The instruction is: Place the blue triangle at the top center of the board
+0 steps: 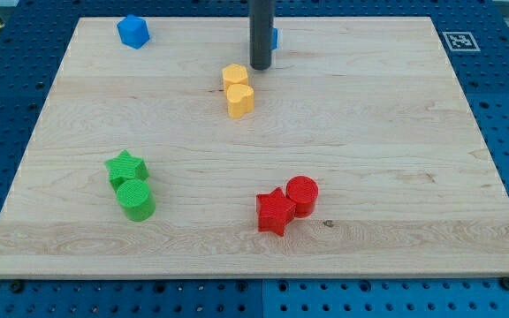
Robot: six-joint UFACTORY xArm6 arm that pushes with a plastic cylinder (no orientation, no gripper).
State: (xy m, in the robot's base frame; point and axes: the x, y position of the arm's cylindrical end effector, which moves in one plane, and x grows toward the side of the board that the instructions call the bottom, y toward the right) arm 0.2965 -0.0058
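A small blue block (274,38) shows just at the right edge of my dark rod, near the view's top centre; most of it is hidden behind the rod, so its shape cannot be made out. My tip (261,66) rests on the board just below and left of it. A second blue block (133,31), blocky in shape, lies at the top left.
Two yellow blocks (237,89) touch each other just below and left of my tip. A green star (125,167) and a green cylinder (136,200) sit at the lower left. A red star (275,211) and a red cylinder (302,194) sit at the lower centre.
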